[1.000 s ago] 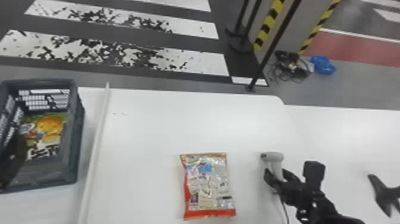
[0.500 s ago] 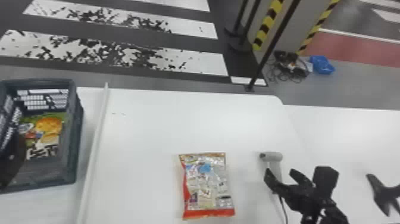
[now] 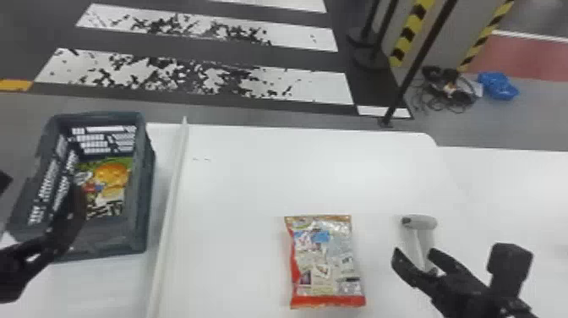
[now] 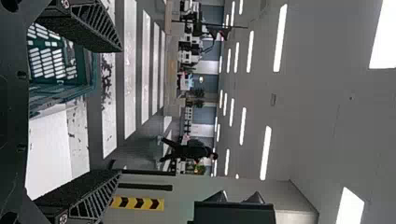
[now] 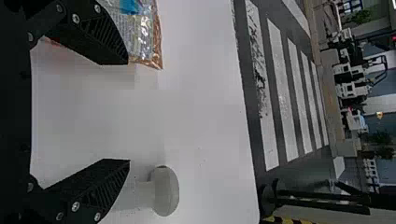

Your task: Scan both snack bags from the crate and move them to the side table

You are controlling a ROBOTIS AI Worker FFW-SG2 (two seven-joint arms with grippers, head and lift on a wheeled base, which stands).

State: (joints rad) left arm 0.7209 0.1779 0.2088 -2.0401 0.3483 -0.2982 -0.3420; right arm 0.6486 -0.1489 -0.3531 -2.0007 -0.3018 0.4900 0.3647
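My left gripper (image 3: 41,186) is over the grey crate (image 3: 145,190), one dark finger across its inside; in the left wrist view the left gripper (image 4: 121,111) stands open with nothing between its fingers. Inside the crate lies a green and orange snack bag (image 3: 110,182), partly hidden by that finger. The silver and red snack bag (image 3: 324,258) rests on the white table. To its right, my open right gripper (image 3: 413,253) is at the handle of the grey scanner (image 3: 424,222). The right wrist view puts the right gripper (image 5: 129,112) above the table, the scanner (image 5: 166,191) near one fingertip.
A raised white strip (image 3: 171,203) divides the crate's side from the bag's side. More white tabletop (image 3: 520,190) extends at the right. Beyond the far edge stand a black post (image 3: 416,63) and a heap of cables (image 3: 452,91) on the floor.
The head view has turned left, shifting the scene rightward. More of the left arm shows over the crate. My right gripper has opened wider and stands farther left relative to the scanner.
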